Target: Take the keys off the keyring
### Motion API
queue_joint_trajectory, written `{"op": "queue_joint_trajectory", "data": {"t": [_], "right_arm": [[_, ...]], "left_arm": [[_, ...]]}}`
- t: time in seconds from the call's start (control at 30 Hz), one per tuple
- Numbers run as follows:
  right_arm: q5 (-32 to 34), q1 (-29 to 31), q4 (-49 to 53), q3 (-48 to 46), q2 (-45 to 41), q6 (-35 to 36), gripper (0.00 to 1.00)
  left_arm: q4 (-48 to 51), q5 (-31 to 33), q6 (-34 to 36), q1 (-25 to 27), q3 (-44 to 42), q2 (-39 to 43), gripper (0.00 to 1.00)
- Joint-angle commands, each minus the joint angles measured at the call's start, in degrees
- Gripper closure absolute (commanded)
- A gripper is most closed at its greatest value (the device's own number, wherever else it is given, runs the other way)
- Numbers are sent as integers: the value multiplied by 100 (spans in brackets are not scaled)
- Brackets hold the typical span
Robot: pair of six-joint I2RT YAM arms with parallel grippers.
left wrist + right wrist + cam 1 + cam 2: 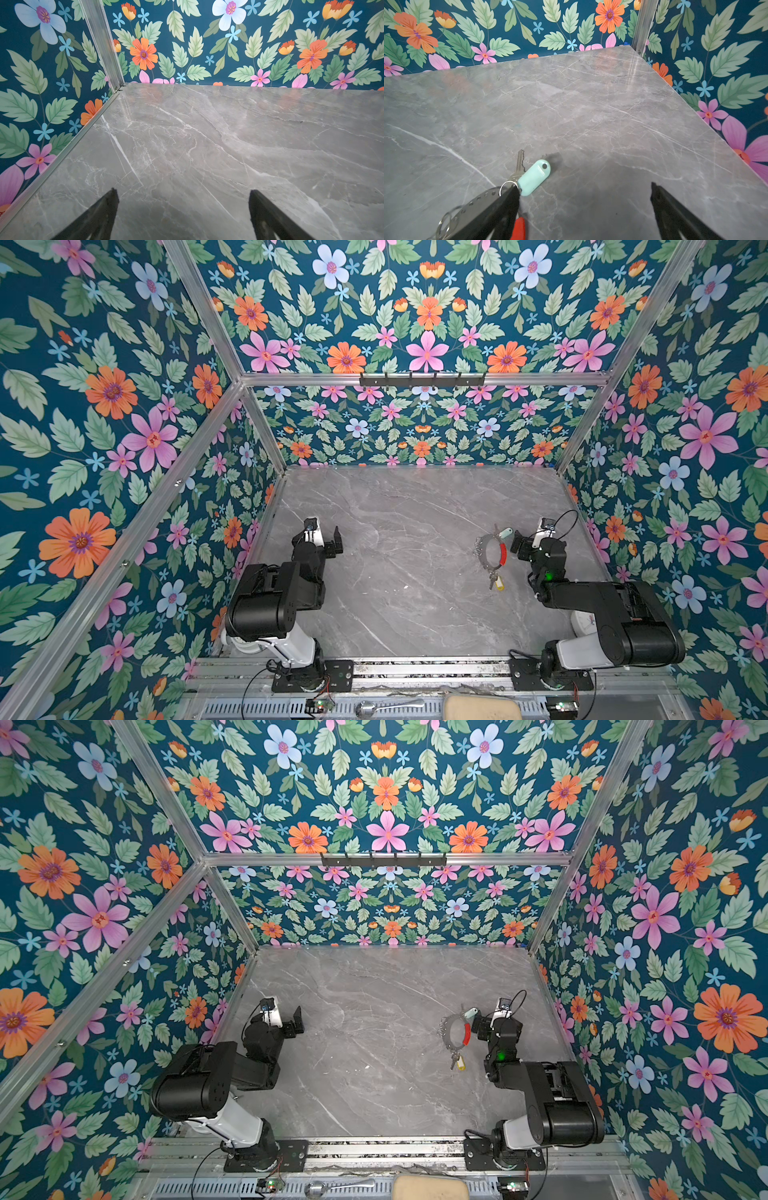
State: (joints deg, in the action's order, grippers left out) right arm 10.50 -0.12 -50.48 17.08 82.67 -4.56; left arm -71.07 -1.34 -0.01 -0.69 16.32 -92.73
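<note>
Both top views, marble tabletop, floral walls

Keyring is a thin grey hoop with a red sleeve, lying flat on the desk, over on the right. Mint-tag key sits at its far edge and yellow-tag key at the near edge, both hooked on.

Black arms — white lower links, thin black cables, green light
</note>
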Motion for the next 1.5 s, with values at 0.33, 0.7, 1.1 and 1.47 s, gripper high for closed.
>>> {"op": "queue_joint_trajectory", "data": {"t": [0.33, 0.7, 1.1, 1.47], "right_arm": [[1230, 134, 2836, 1010, -1369, -745, 1], [-108, -85, 4538, 1674, -1727, -3892, 18], [-1947, 756, 6214, 2457, -1051, -3003, 22], [-1930, 1202, 6600, 2879, -187, -2852, 27]], "left_arm": [[1533, 937, -673, 93, 123, 1910, 0], [2104, 1019, -5497, -97, 72, 2188, 0], [-701, -1083, -7382, -355, -480, 1273, 0], [2415, -2688, -6294, -188, 602, 2048, 0]]}}
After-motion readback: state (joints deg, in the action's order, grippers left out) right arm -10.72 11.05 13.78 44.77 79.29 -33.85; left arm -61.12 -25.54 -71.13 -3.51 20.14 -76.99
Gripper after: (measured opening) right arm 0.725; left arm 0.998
